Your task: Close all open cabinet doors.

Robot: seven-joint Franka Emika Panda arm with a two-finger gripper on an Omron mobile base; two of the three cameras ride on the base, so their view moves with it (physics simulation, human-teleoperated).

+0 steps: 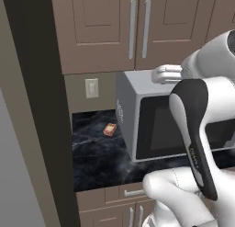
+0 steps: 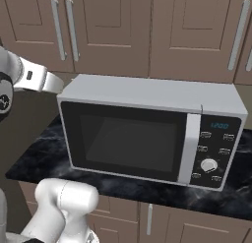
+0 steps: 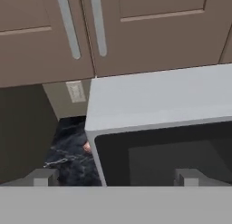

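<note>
Two taupe-brown cabinet doors point(image 1: 94, 28) point(image 1: 179, 24) with vertical silver bar handles point(image 1: 132, 28) hang side by side above the microwave, and both look flush with their frame. The right base view shows more such doors point(image 2: 108, 25) point(image 2: 197, 30), also flush. In the hand view the same pair of doors point(image 3: 41, 37) point(image 3: 154, 28) meets above the microwave's front left corner. My gripper point(image 3: 116, 177) is open, its fingertips point(image 3: 43, 177) far apart with nothing between them, facing that corner from in front.
A silver microwave point(image 2: 147, 134) with a dark glass door stands on the black marble counter point(image 1: 96, 161). A small orange item point(image 1: 110, 129) lies at the counter's back, below a wall outlet point(image 1: 92, 88). A tall dark panel point(image 1: 34, 106) bounds the left. Drawer fronts point(image 1: 133, 192) run beneath.
</note>
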